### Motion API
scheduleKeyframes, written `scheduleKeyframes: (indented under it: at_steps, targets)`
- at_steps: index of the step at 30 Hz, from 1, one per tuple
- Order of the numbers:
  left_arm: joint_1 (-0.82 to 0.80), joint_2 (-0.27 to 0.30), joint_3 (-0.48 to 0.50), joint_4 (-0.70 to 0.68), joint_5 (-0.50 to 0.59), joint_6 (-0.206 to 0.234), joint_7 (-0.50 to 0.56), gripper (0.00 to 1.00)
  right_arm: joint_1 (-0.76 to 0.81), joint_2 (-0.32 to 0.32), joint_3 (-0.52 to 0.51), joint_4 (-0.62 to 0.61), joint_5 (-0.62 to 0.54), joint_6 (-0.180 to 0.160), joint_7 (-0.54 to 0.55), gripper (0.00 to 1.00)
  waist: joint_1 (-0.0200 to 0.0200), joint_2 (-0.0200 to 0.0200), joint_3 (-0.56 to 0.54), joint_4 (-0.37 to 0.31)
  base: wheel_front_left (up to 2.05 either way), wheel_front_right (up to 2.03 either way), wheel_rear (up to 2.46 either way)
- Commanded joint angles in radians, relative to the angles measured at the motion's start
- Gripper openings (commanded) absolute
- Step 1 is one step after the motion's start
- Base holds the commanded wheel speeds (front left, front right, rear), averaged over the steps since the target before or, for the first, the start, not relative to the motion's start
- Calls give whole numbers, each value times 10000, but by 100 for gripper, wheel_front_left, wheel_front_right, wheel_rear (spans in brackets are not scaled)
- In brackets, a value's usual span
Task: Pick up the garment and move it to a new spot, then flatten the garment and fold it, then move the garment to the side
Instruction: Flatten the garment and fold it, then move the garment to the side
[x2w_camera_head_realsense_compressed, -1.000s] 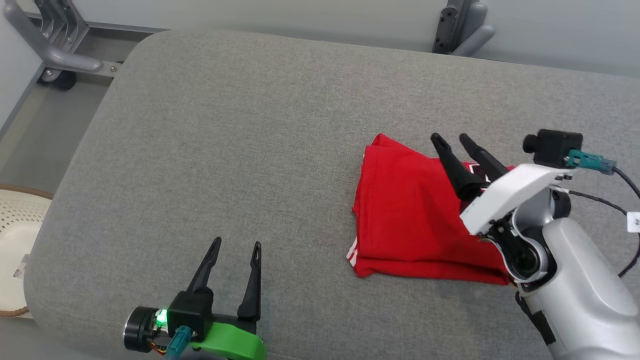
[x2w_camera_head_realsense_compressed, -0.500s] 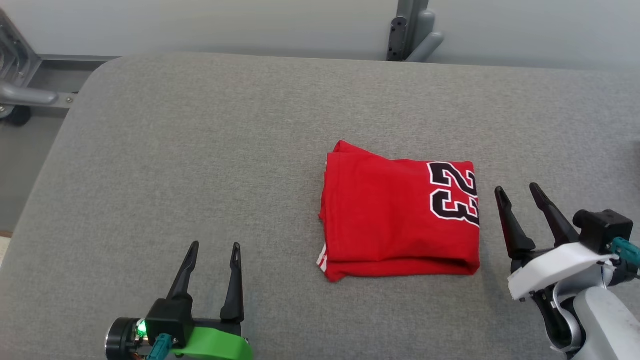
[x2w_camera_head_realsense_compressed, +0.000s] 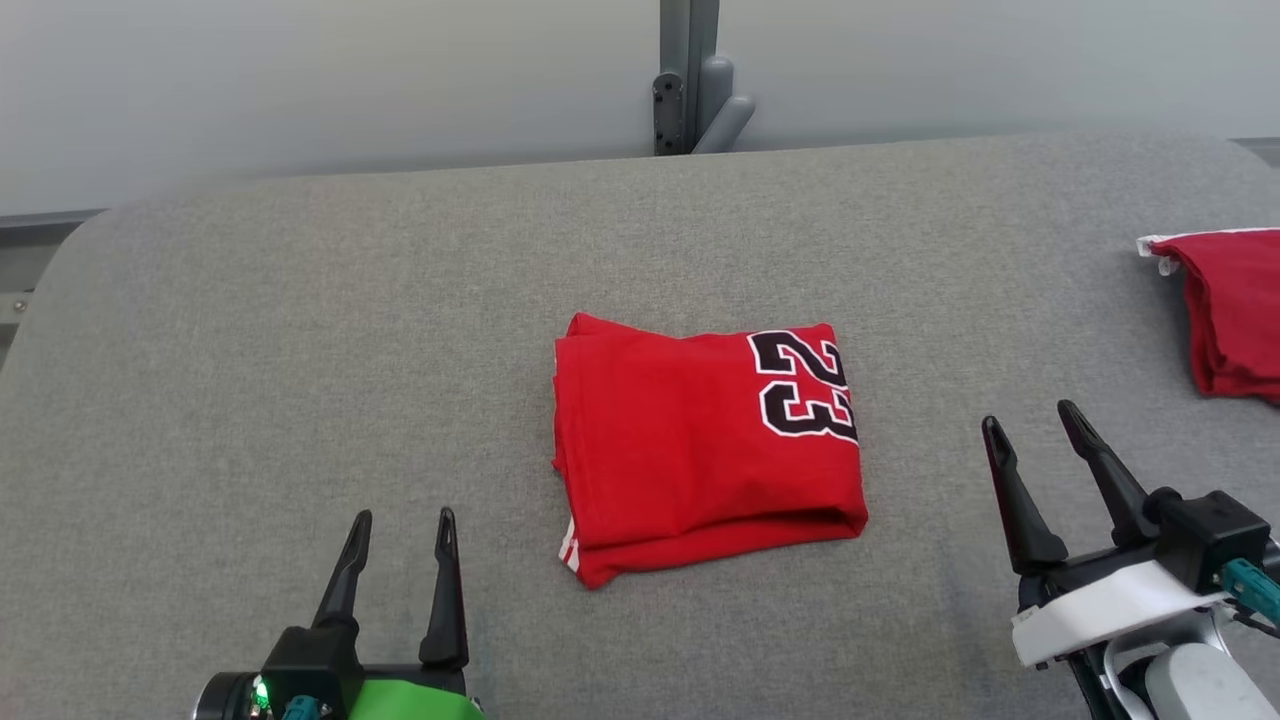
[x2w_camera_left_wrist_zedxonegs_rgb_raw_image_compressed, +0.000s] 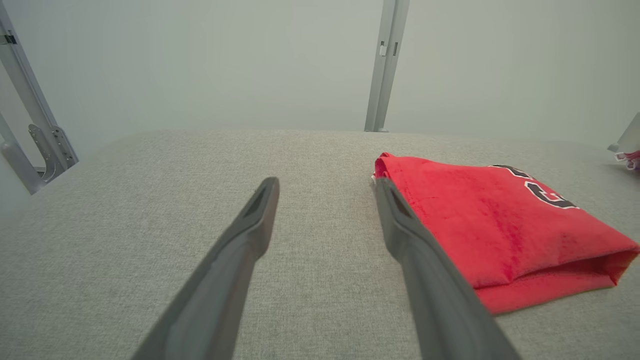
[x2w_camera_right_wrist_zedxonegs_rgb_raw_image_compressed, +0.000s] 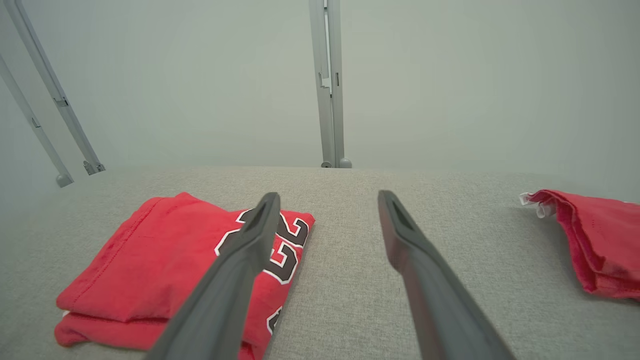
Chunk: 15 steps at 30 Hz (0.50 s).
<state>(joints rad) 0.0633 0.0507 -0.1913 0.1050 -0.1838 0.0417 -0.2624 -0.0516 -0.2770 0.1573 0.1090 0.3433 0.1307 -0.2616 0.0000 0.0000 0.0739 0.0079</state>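
Note:
The garment (x2w_camera_head_realsense_compressed: 700, 445) is a red jersey with a black "23", folded into a neat rectangle in the middle of the grey padded table (x2w_camera_head_realsense_compressed: 300, 330). It also lies at the right of the left wrist view (x2w_camera_left_wrist_zedxonegs_rgb_raw_image_compressed: 500, 220) and at the lower left of the right wrist view (x2w_camera_right_wrist_zedxonegs_rgb_raw_image_compressed: 165, 260). My left gripper (x2w_camera_head_realsense_compressed: 403, 520) is open near the table's front edge, left of the garment and clear of it. My right gripper (x2w_camera_head_realsense_compressed: 1030, 420) is open to the right of the garment, empty, not touching it.
A second folded red garment (x2w_camera_head_realsense_compressed: 1225, 305) lies at the table's far right edge, also in the right wrist view (x2w_camera_right_wrist_zedxonegs_rgb_raw_image_compressed: 595, 240). A grey metal post (x2w_camera_head_realsense_compressed: 685, 75) stands behind the table against a pale wall.
The head camera has swung right, bringing the second red garment into view. My right gripper has pulled back off the folded garment to its right side. The left gripper stays low and open.

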Motion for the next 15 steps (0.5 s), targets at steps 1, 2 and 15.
scheduleKeyframes:
  at_steps: [1, 2, 15]
  targets:
    - [202, 3, 34, -3, -31, 29, -25, 100, 242, 83, -174, -236, -210, -3, -38, 100, 0, 0, -296, -258, 0, 0, 0]
    - [221, 3, 32, -32, -70, 30, -25, 100, 391, 146, -303, -352, -331, -3, -38, 100, 0, 0, -333, -264, 0, 0, 0]
    - [943, 4, 98, -426, 11, -302, -25, 100, 1776, 800, -645, -1219, -1470, -3, -41, 100, 0, 0, -877, 20, 0, 0, 0]
